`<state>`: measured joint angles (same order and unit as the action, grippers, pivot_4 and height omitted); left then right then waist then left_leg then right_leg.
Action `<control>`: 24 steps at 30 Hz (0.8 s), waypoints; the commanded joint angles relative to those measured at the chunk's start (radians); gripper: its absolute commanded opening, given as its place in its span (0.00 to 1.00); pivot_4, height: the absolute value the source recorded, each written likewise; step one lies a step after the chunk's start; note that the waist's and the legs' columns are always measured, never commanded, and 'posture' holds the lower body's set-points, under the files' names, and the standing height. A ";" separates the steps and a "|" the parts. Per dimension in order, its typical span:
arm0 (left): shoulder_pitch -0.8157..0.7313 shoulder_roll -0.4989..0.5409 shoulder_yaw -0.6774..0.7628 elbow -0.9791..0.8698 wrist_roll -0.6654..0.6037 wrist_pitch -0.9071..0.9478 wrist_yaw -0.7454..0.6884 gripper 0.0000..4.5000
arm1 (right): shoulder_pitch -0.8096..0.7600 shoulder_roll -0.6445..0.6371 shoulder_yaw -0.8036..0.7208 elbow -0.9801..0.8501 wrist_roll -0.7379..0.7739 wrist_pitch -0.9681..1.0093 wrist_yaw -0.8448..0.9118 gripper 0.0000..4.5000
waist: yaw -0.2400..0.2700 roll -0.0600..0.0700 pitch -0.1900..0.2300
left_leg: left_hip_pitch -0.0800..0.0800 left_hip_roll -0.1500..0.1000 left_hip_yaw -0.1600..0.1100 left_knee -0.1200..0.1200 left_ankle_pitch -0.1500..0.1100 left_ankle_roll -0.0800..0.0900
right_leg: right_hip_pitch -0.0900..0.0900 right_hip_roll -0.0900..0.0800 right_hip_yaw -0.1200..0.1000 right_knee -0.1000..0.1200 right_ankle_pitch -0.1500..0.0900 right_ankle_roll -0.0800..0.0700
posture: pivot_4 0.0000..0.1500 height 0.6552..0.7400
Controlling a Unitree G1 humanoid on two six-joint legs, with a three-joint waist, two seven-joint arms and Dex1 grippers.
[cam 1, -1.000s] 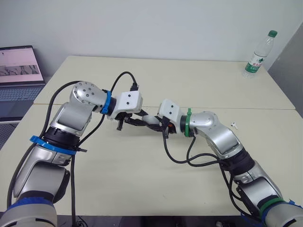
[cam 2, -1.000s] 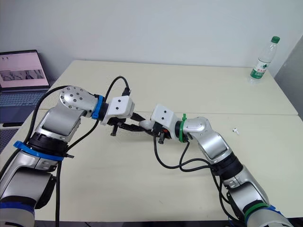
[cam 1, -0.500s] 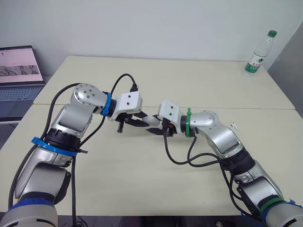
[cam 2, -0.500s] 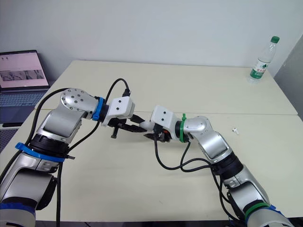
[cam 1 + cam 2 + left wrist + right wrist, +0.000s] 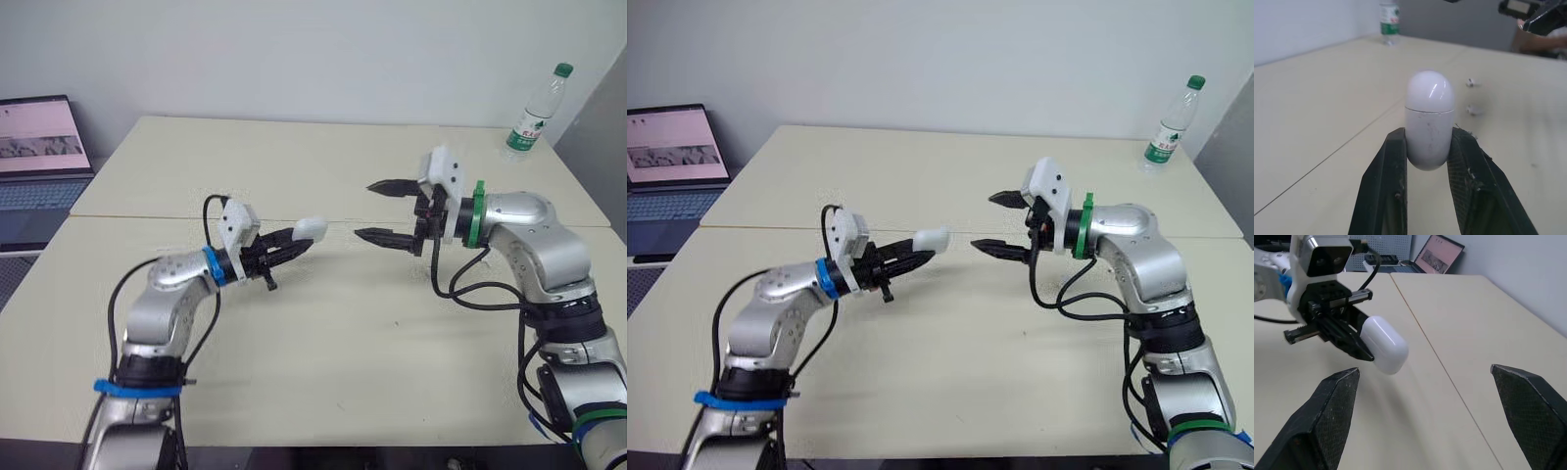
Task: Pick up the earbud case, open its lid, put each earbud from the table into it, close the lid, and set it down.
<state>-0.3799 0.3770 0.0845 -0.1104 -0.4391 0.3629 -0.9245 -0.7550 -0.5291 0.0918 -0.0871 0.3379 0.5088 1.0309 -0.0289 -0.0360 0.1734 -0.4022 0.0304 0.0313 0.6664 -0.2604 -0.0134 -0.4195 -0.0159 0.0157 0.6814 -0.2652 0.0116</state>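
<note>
I have the case [image 5: 1429,117] pinched in my left gripper [image 5: 292,241], lifted off the table [image 5: 294,372], lid shut. My right gripper [image 5: 370,210] hovers wide open at its three o'clock. The earbuds [image 5: 1474,109] lie loose on the table, so opening, loading, closing and setting down remain.

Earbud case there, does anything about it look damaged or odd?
Nothing stands out. The earbud case is clamped squarely by its base in the left gripper, lid shut, with only faint specks on its shell.
</note>
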 commanded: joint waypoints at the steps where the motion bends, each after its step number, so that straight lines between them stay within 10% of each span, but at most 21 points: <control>1: 0.021 -0.066 -0.001 -0.121 -0.044 -0.034 0.081 0.17 | -0.004 0.002 0.008 -0.018 0.001 -0.059 0.014 0.99 | 0.001 0.000 0.000 | 0.000 -0.001 0.000 0.000 0.000 0.000 | 0.000 -0.001 0.000 0.000 0.000 0.000 | 1.00 1.00; 24: 0.091 -0.101 -0.093 -0.193 -0.057 -0.052 0.123 0.17 | -0.099 0.061 -0.026 0.078 0.056 0.022 -0.044 0.99 | 0.001 0.000 0.000 | 0.001 -0.001 0.000 0.000 0.000 0.000 | 0.001 -0.001 0.000 -0.001 0.000 0.000 | 1.00 1.00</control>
<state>-0.2876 0.2777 0.0052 -0.2512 -0.4751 0.3336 -0.7943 -0.8174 -0.4667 0.1196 0.0074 0.3564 0.5070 1.0089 -0.0279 -0.0362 0.1732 -0.4015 0.0291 0.0316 0.6661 -0.2604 -0.0134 -0.4184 -0.0169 0.0157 0.6808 -0.2651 0.0118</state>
